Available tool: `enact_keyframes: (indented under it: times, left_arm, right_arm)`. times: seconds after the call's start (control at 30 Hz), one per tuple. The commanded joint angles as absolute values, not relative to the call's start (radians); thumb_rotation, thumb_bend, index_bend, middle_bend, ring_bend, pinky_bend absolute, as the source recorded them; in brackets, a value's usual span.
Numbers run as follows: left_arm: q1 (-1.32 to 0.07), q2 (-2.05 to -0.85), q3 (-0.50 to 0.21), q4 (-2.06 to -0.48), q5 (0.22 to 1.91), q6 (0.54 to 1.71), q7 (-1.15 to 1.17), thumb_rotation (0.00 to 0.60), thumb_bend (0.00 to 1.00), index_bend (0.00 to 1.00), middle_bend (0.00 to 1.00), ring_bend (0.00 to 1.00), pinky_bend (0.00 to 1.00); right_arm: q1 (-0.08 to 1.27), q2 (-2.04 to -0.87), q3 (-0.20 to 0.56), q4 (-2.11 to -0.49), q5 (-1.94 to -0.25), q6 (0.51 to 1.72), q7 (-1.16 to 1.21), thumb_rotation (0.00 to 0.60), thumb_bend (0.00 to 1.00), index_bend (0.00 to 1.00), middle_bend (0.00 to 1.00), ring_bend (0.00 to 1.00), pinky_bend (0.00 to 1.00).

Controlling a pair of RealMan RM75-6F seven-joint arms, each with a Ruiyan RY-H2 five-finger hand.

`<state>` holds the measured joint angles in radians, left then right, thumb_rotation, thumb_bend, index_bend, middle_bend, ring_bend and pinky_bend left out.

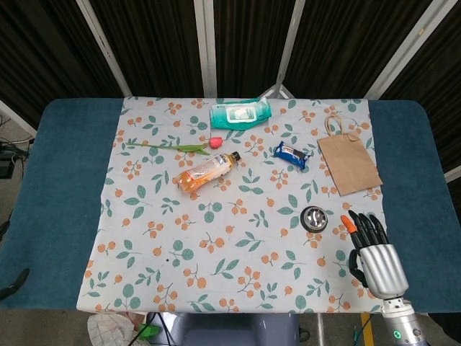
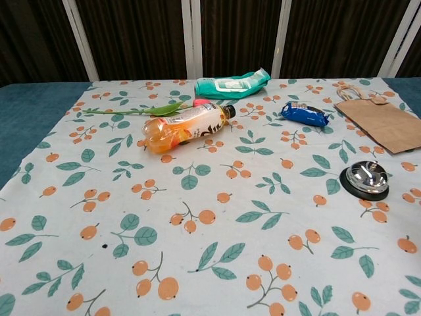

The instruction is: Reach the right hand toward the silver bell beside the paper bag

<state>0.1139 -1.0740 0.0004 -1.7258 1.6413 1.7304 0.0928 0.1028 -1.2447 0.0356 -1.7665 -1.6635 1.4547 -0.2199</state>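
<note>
The silver bell point(image 1: 315, 217) on its black base sits on the flowered cloth, in front of the brown paper bag point(image 1: 348, 161). The chest view shows the bell point(image 2: 366, 178) at the right, with the bag point(image 2: 386, 123) behind it. My right hand point(image 1: 373, 254) hovers over the cloth's front right corner, fingers spread and pointing away from me, holding nothing. It is a short way right of the bell and nearer to me, not touching it. The chest view does not show this hand. My left hand's fingertips show at the head view's left edge.
An orange juice bottle point(image 1: 207, 171) lies mid-cloth, with a pink tulip point(image 1: 176, 146) behind it. A teal wipes pack point(image 1: 240, 113) sits at the back and a blue snack wrapper point(image 1: 293, 153) lies left of the bag. Blue table point(image 1: 61, 187) borders the cloth.
</note>
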Motion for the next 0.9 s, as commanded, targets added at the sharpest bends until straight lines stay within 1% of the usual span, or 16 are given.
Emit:
enact_keyframes:
  times: [0.03, 0.23, 0.47, 0.63, 0.73, 0.9]
  left_arm:
    - [0.112, -1.072, -0.001, -1.727, 1.638, 1.726, 0.090, 0.600, 0.33, 0.05, 0.00, 0.00, 0.10]
    - [0.111, -1.072, -0.002, -1.728, 1.634, 1.723, 0.094, 0.600, 0.33, 0.05, 0.00, 0.00, 0.10]
    - [0.112, -1.074, -0.009, -1.730, 1.620, 1.725, 0.097, 0.600, 0.33, 0.05, 0.00, 0.00, 0.10]
    - [0.108, -1.078, -0.013, -1.733, 1.611, 1.716, 0.111, 0.600, 0.33, 0.05, 0.00, 0.00, 0.10]
    - [0.105, -1.082, -0.017, -1.736, 1.605, 1.712, 0.125, 0.600, 0.33, 0.05, 0.00, 0.00, 0.10]
    - [0.108, -1.086, -0.019, -1.739, 1.602, 1.717, 0.136, 0.600, 0.33, 0.05, 0.00, 0.00, 0.10]
  right_arm:
    - [0.142, -1.278, 0.073, -1.777, -1.622, 1.409, -0.250, 0.600, 0.81, 0.00, 0.00, 0.00, 0.00]
    - [0.219, -1.349, 0.151, -1.743, -1.525, 1.327, -0.263, 0.600, 0.81, 0.00, 0.00, 0.00, 0.00]
    - [0.299, -1.410, 0.210, -1.680, -1.426, 1.229, -0.239, 0.600, 0.81, 0.00, 0.00, 0.00, 0.00]
    - [0.338, -1.457, 0.224, -1.615, -1.400, 1.190, -0.231, 0.600, 0.81, 0.00, 0.00, 0.00, 0.00]
    - [0.376, -1.512, 0.226, -1.524, -1.385, 1.154, -0.229, 0.600, 0.81, 0.00, 0.00, 0.00, 0.00]
    - [0.419, -1.592, 0.223, -1.389, -1.388, 1.129, -0.216, 0.600, 0.81, 0.00, 0.00, 0.00, 0.00]
